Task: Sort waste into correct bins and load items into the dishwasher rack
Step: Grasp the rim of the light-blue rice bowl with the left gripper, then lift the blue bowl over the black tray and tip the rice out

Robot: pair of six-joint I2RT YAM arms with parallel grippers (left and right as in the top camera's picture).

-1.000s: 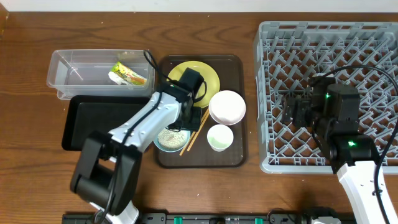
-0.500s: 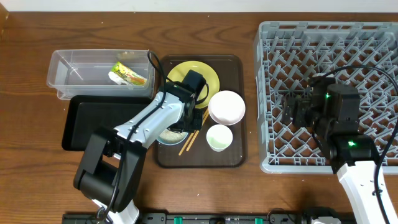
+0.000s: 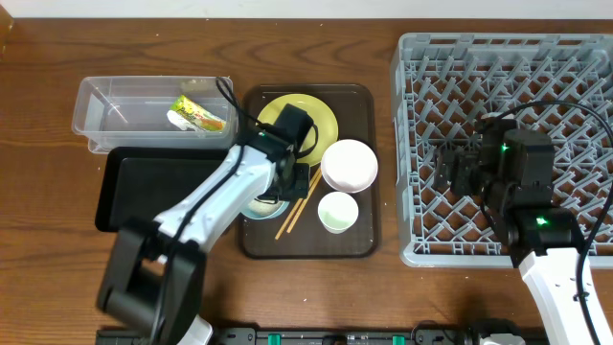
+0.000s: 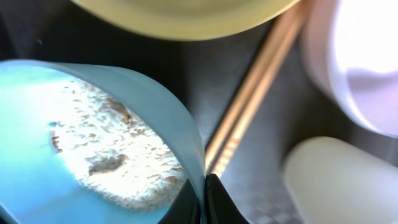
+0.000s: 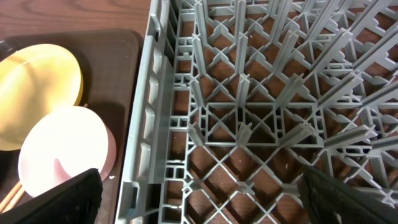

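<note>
Scraps of white rice-like food lie in a heap inside the round light blue bowl, which is at the left side of the brown rectangular serving tray. The left end effector is clamped on the right rim of this bowl. In the left wrist view its two dark fingers are pressed together with the thin blue wall between them. Whether the bowl rests flat on the tray or is lifted a little, I cannot tell.

Just beside the bowl, on its right, the pair of thin wooden chopsticks lies slanted on the tray. The round yellow plate is at the far part of the tray, partly hidden under the left arm. The round white bowl is just beside the plate, and the small white cup stands near the white bowl, on the side closer to the robot.

Left of the serving tray, on the wooden table, the clear rectangular plastic tub holds the small yellow-green printed snack wrapper. The shallow black rectangular tray lies just beside the tub.

The right end effector hovers over the left part of the large square grey plastic rack, with its fingers wide apart.
</note>
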